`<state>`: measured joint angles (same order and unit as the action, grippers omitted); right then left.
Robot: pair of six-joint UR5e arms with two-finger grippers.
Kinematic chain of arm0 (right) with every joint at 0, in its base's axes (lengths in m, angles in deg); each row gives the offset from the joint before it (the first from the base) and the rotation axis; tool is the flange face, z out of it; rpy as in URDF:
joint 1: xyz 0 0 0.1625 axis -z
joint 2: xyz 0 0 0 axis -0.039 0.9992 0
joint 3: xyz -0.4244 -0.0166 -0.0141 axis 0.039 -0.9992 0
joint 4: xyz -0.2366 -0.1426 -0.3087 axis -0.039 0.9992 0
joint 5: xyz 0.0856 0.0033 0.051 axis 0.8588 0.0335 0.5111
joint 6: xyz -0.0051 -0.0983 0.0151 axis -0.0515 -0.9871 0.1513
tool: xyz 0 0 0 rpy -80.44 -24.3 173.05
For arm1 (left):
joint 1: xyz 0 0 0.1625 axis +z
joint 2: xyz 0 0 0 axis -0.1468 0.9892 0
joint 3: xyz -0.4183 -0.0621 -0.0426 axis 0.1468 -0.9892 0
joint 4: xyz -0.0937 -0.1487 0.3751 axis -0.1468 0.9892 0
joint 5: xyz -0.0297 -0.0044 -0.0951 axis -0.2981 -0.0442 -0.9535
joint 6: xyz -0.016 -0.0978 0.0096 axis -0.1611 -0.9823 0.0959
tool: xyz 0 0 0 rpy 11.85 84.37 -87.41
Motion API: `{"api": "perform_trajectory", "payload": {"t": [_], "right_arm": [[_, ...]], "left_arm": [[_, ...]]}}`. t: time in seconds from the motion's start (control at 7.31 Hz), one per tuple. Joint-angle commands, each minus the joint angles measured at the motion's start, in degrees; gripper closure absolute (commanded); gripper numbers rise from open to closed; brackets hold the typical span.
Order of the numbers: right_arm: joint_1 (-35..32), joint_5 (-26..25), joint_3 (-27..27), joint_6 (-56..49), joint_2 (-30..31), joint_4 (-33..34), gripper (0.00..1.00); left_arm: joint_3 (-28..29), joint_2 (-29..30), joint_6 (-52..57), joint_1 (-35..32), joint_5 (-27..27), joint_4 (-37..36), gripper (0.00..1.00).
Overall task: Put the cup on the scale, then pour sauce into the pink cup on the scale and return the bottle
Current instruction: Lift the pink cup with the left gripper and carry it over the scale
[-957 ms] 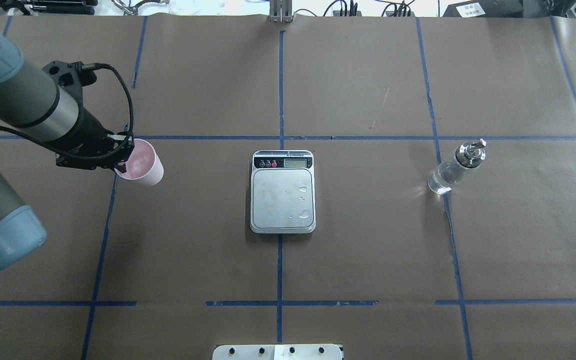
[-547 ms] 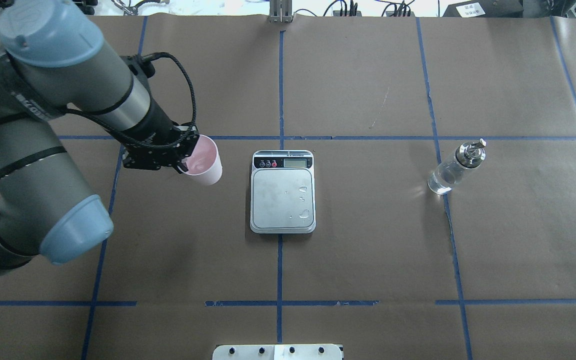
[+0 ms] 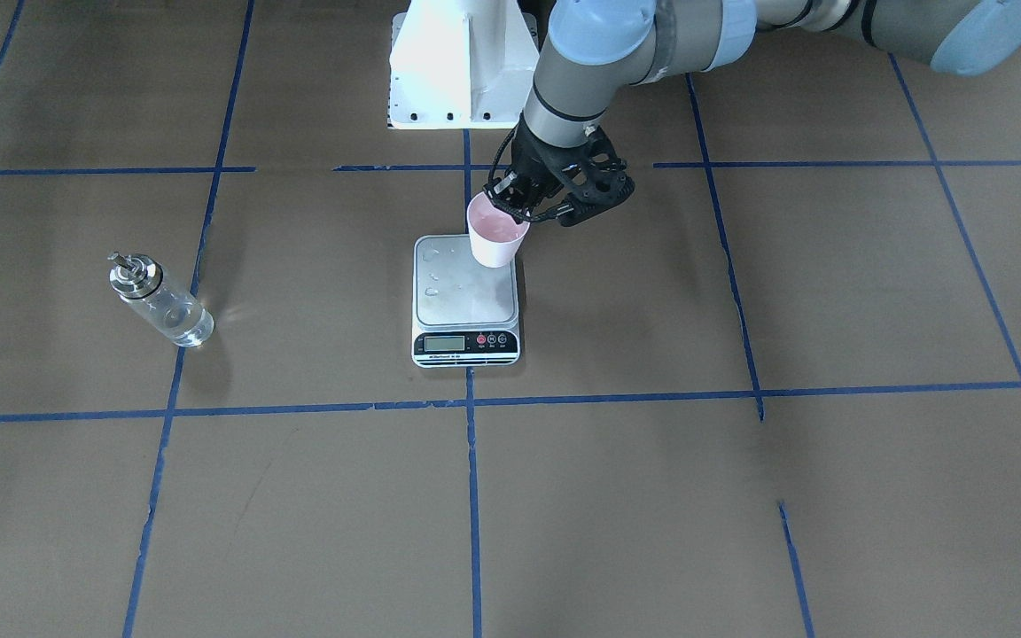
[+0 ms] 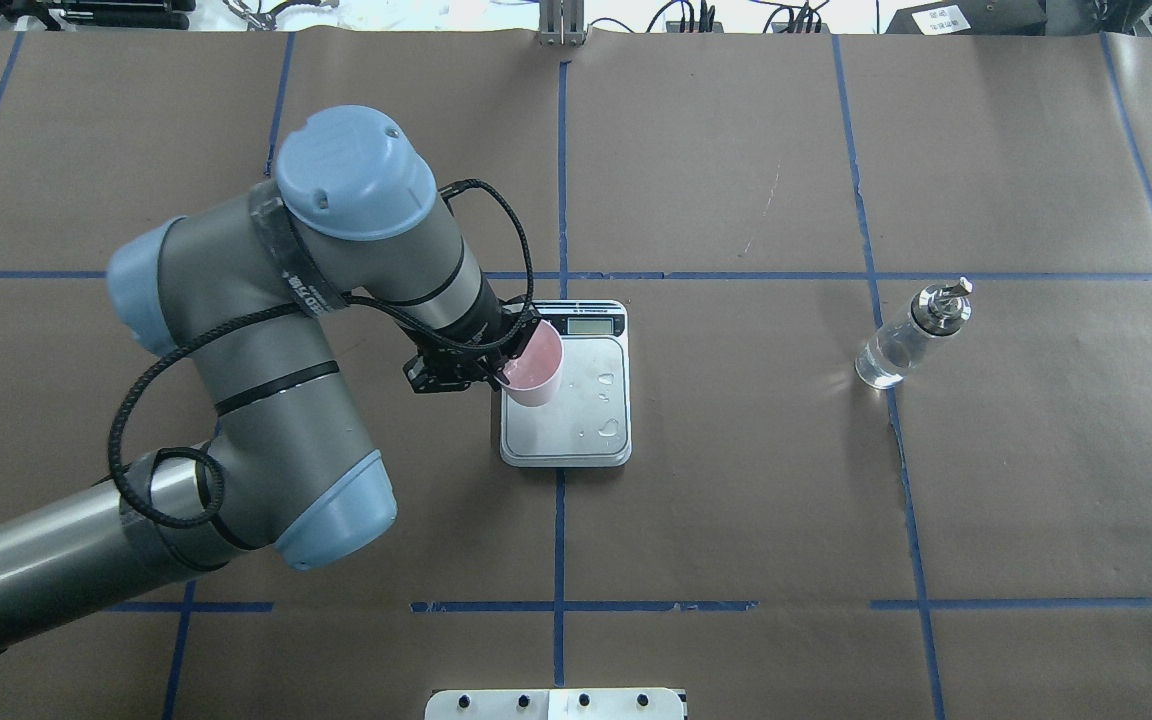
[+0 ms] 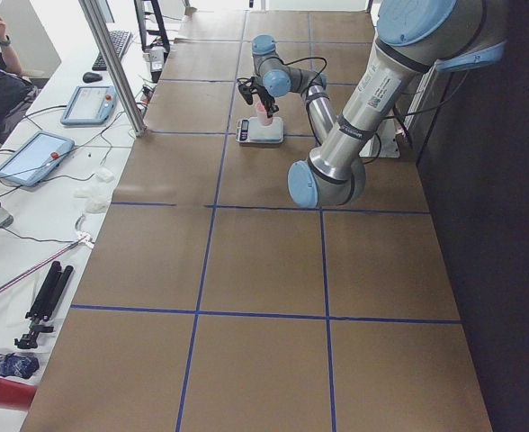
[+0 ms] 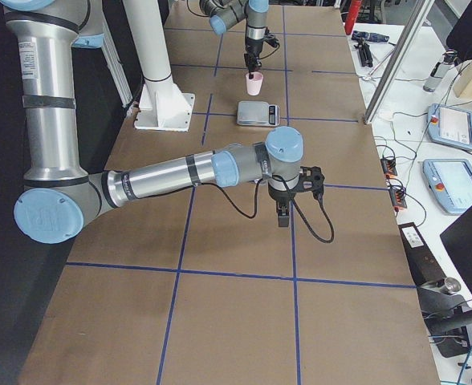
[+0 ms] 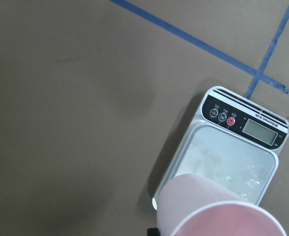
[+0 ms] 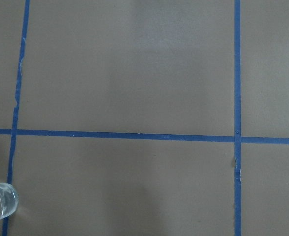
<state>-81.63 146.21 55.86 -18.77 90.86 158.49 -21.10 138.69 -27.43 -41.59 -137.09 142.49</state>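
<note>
Pink cup, front-facing view: the cup (image 3: 496, 237) hangs from the left gripper (image 3: 505, 207), which pinches its rim, over the scale (image 3: 464, 303) at its robot-side corner.
Glass bottle, same view: the bottle (image 3: 159, 301) stands alone, well apart from the scale, with clear sauce (image 3: 177, 319) inside.
Overhead view: the cup sits over the platform's left part, near the display end. Droplets (image 4: 612, 428) lie on the steel.
Exterior left view: the cup and scale are small here, but the cup shows in the left gripper, above the scale.
Exterior right view: the cup looks lifted clear of the platform, so I judge it not yet set down. The right gripper (image 6: 282, 216) points down over bare paper. I cannot tell whether its fingers are spread or closed.
Left wrist view: the cup's rim fills the bottom edge, with the scale's LCD (image 7: 261, 131) beyond it.
Right wrist view: only the bottle's base shows, in the lower left corner.
Cup handling: probably light, thin-walled and easily crushed or tipped, so a gentle rim pinch suits it.
Bottle handling: stiff, smooth, breakable glass, likely heavier with liquid. Grasp the body below the metal collar.
Surface: brown paper (image 4: 736, 150) gridded with blue tape (image 4: 562, 170). The wet platform may let the cup slide.
Room: a side bench holds tablets (image 5: 32, 157) and cables.
</note>
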Motion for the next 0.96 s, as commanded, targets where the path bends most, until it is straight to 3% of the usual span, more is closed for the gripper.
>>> {"api": "perform_trajectory", "payload": {"t": [0.0,0.82], "right_arm": [[0.28,-0.19,0.75,0.59,-0.02,0.08,0.0],[0.45,-0.01,1.1,0.59,-0.02,0.17,0.0]], "left_arm": [[4.95,3.46,-0.95,1.24,0.57,1.24,1.0],[7.77,3.39,-2.97,2.39,1.28,4.31,1.0]]}}
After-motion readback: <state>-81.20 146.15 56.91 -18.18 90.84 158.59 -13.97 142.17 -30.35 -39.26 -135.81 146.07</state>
